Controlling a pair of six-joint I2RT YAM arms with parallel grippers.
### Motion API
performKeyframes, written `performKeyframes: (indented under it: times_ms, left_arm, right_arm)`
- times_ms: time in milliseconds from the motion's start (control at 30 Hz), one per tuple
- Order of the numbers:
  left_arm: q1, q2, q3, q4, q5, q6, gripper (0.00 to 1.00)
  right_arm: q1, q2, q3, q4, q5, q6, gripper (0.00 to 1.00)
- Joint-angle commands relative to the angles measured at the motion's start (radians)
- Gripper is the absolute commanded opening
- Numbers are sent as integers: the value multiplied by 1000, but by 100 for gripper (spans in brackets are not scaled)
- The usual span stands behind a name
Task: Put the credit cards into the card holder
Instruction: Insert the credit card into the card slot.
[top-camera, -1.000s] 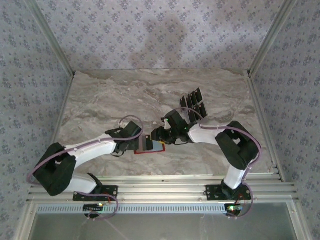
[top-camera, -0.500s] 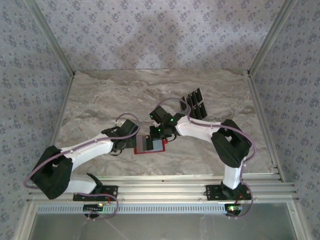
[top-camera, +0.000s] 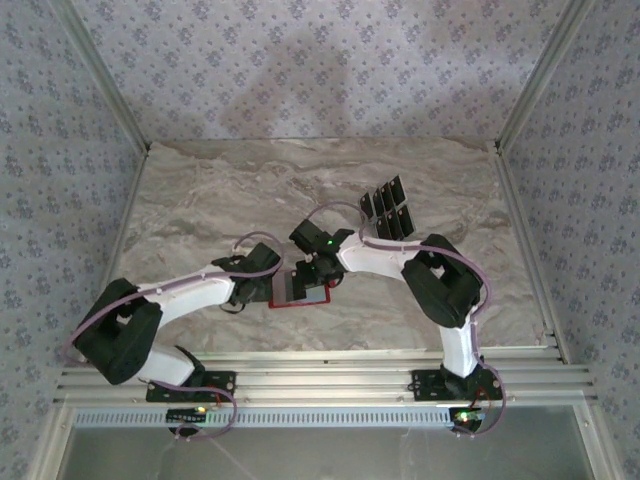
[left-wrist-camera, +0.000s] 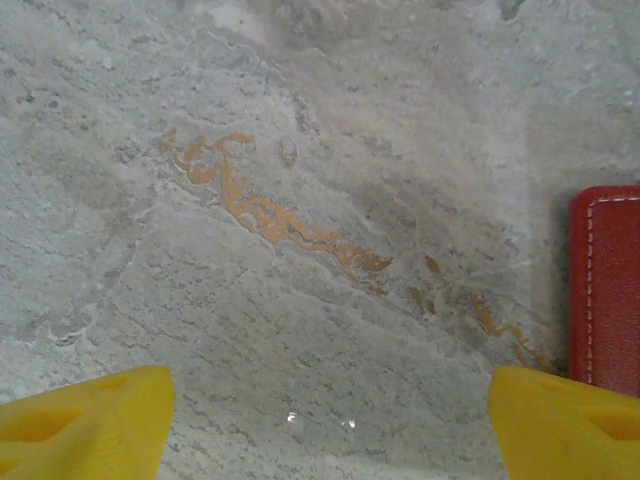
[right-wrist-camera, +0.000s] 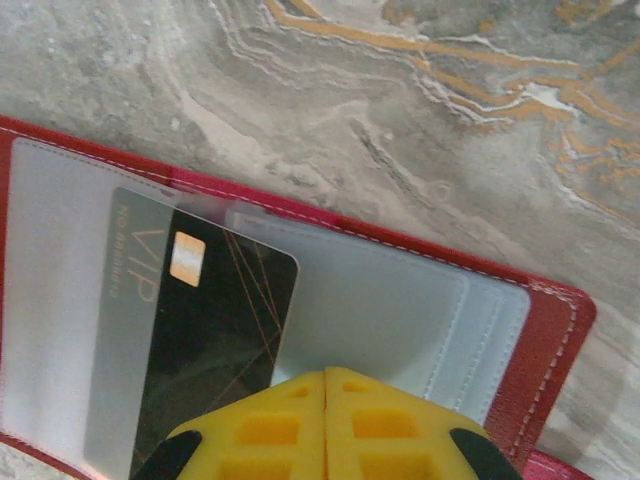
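While the right fingers (right-wrist-camera: 270, 430) sit pressed together, a black card (right-wrist-camera: 230, 320) marked "VIP" lies in the open red card holder (right-wrist-camera: 560, 340).
Its left end is under a clear pocket; smaller print is illegible. Left fingers (left-wrist-camera: 80, 420) stand apart over the marbled counter (left-wrist-camera: 300, 150). Spare black cards (top-camera: 390, 208) lie right of centre, top view.

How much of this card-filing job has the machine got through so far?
Done: the red card holder lies open, and one black card sits partway under a clear pocket. In hand: the right gripper, fingers shut, is at that card's exposed end, probably pushing it in; the left gripper is open beside the holder. Left: a fan of black cards waits on the table.
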Motion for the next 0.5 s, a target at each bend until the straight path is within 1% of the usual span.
performKeyframes:
  times_ms: [0,333,467]
  left_arm:
    - [1,19,-15,9,8,-16,82]
    - [-11,41,-19,36,23,-16,81]
    - [-15,50,-18,42,24,-15,82]
  right_arm:
    - [16,25,37,-38,9,-20,8]
    - [49,70,98,-60,-7,-28,7]
    - [57,91,116,-55,-37,-30,7]
